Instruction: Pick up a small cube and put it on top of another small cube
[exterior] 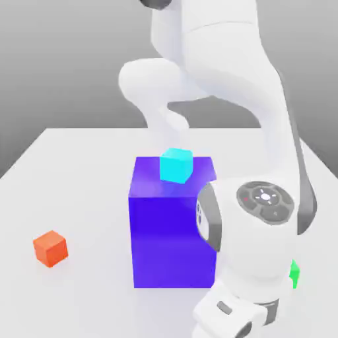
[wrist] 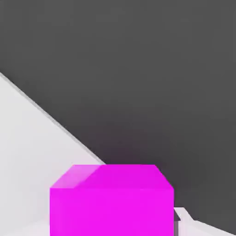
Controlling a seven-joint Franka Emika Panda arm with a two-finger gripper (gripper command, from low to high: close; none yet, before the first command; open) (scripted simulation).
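Gripping the magenta cube, with the lift next

Closing on the magenta cube, the claw is pinching it, as far as the hand view is letting one judge: the cube is sitting right at the grasp, with part of a pale finger showing beside it. The step in hand is securing the pick, and the stacking part is still to be done. Whether the cube is resting on the counter or hanging free, the views are not making certain.

Outward from the claw, the white arm is reaching down on the exterior view's right, in front of a large blue box. A cyan cube is resting on top of that box. Partly hidden behind the arm, a green cube is showing its edge. Well apart, toward the exterior view's left, an orange cube is lying by itself on the pale counter.

The next move is calling for a straight, steady lift, high enough for passing the blue box and the other cubes, then a slow descent over whichever small cube is the target; the task is not naming one. Going for the cyan cube would be demanding the most height. A slanted grip or an early release could be tipping the stack.
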